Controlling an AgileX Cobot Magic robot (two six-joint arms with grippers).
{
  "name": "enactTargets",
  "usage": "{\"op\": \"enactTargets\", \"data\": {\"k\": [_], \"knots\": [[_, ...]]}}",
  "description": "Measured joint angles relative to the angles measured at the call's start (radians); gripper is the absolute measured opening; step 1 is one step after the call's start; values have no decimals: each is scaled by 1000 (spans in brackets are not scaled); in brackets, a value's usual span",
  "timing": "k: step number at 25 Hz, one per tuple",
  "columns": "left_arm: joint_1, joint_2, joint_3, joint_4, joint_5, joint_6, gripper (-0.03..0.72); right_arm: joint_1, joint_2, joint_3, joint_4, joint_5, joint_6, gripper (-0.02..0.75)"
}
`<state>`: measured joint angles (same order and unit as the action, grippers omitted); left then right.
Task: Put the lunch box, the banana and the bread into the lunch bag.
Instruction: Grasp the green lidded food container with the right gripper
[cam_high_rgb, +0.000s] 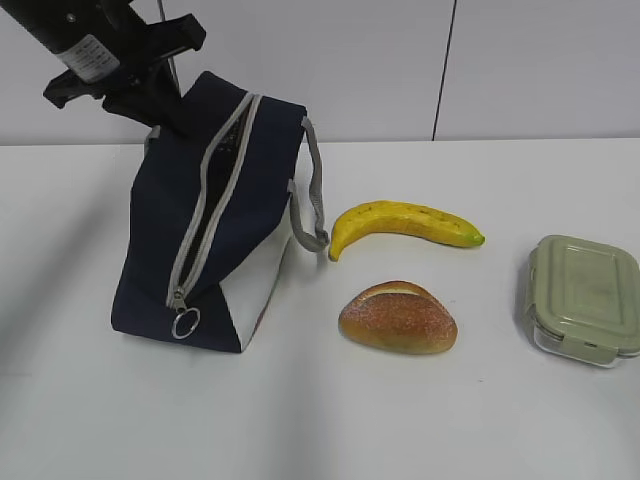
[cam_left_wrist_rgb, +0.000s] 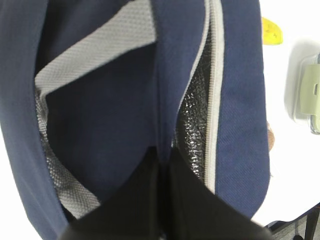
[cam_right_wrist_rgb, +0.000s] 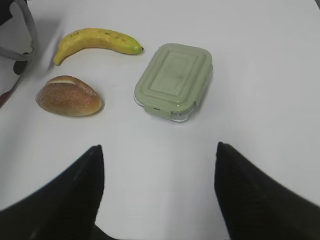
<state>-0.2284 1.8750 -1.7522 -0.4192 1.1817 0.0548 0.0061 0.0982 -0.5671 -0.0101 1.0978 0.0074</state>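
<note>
A plain white table (cam_high_rgb: 320, 420) fills the lower two thirds of the exterior view; behind it runs a pale wall (cam_high_rgb: 540, 70) with one dark vertical seam right of centre.

The bag (cam_high_rgb: 215, 220) stands at left of centre, tilted, its zipper (cam_high_rgb: 205, 215) open and the ring pull (cam_high_rgb: 186, 323) hanging at the lower end near the table. A grey handle (cam_high_rgb: 315, 190) loops off its right side. The left gripper (cam_high_rgb: 150, 95) comes in from the upper left corner and is clamped shut on the bag's top edge; in the left wrist view its dark fingers (cam_left_wrist_rgb: 165, 200) pinch a fold of navy fabric, with silvery lining visible inside the opening.

Right of the bag lies the banana (cam_high_rgb: 405, 225), apart from the handle. Below it sits the bread (cam_high_rgb: 398, 318), near but not touching. The box (cam_high_rgb: 583, 298) lies at the right edge, well apart from both, lid on.

The right gripper (cam_right_wrist_rgb: 157, 200) shows only in its wrist view, along the bottom edge, jaws spread wide and holding nothing, above bare table just below the box. Bare table spans the whole bottom of the exterior view.
</note>
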Motion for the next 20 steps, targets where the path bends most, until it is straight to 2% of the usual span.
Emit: {"op": "enactTargets", "data": {"k": [9, 16, 20], "knots": [[0, 1, 0, -1, 0, 0, 1, 0, 402, -84, 34, -62, 46, 511], [0, 1, 0, -1, 0, 0, 1, 0, 780, -238, 154, -65, 52, 512], [0, 1, 0, -1, 0, 1, 1, 0, 951, -334, 178, -65, 28, 511]]}}
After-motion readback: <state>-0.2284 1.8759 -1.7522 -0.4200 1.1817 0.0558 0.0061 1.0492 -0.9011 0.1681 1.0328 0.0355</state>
